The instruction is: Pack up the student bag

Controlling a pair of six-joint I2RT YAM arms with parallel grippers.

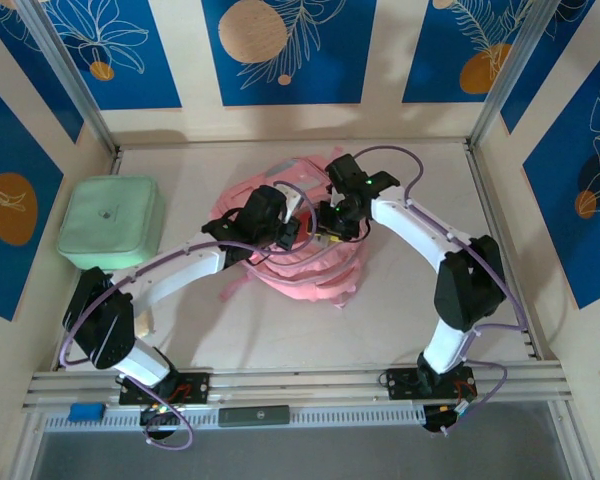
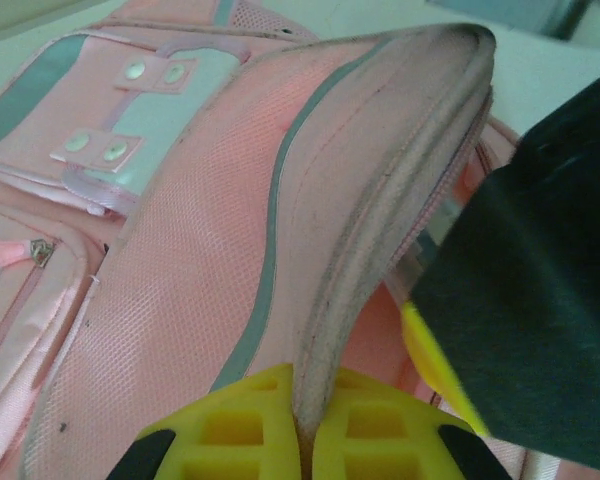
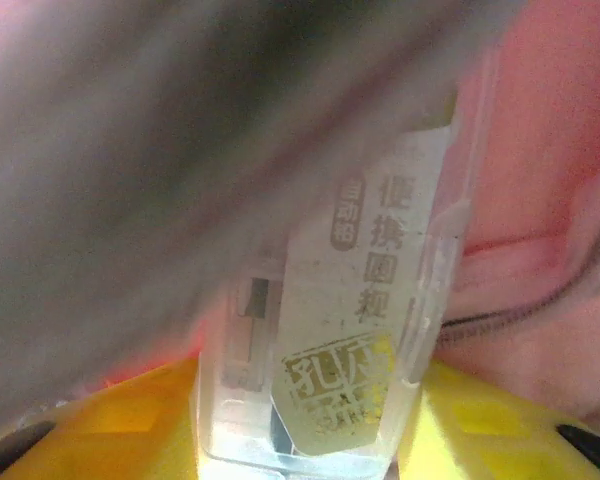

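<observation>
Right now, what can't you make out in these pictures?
- Top view: the bag's inside, covered by the left gripper and right gripper.
- Left wrist view: a dark blur at right, too close to name.
- Right wrist view: a grey blur hides part of the clear box.

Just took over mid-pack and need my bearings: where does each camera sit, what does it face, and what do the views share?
Top external: fixed above and behind the bases, looking down at the table; both arms meet over the student bag.
Left wrist: on the left arm, facing the bag's padded flap, pinched between its yellow jaws.
Right wrist: on the right arm, close on a clear plastic box between its jaws.
Shared: the pink bag, in all three.
</observation>
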